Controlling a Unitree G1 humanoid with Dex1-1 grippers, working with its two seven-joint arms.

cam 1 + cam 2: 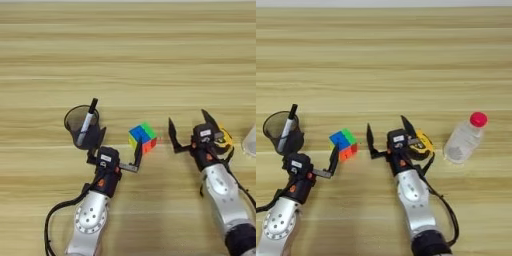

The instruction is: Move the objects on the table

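Right eye view: bottle (465, 140) beside tape measure (423, 145).

A small puzzle cube (343, 144) lies on the wooden table (384, 60). To its left stands a black mesh cup (279, 131) holding a marker (287, 131). The left gripper (313, 148), fingers spread, has one finger near the cube's lower left side. The right gripper (387, 132) stands open just right of the cube, apart from it. Further right of the cube are a yellow tape measure (422, 144) and a clear bottle (464, 139) with a red cap.

The right gripper (387, 134) covers most of the tape measure (425, 142). The left view's edge cuts off the bottle (250, 141).
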